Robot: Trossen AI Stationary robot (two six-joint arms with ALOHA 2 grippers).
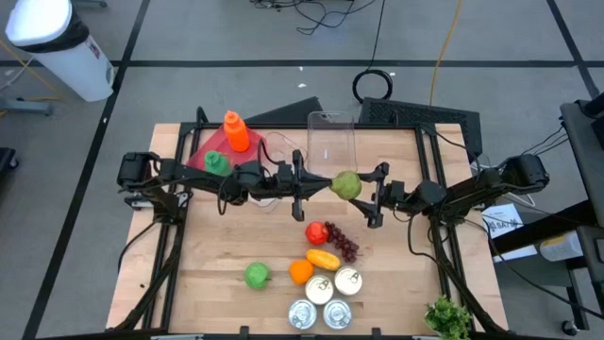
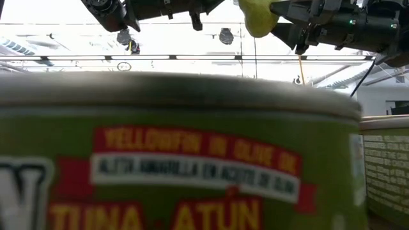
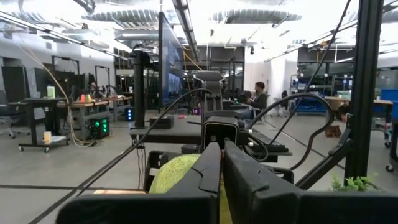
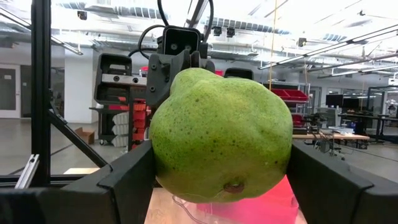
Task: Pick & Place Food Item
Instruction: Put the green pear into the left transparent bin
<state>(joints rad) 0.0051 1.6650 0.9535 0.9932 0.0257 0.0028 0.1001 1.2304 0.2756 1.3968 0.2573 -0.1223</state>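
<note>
High view: right gripper pinching pear above table centre, left gripper just beside.
Left wrist view: left fingers pressed together.
Right wrist view: pear between fingers; round skin could slip, fall.

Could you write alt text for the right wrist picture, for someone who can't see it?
A big green pear fills the middle, gripped between the right gripper's two dark fingers. The other arm's gripper faces it from just behind.
</note>
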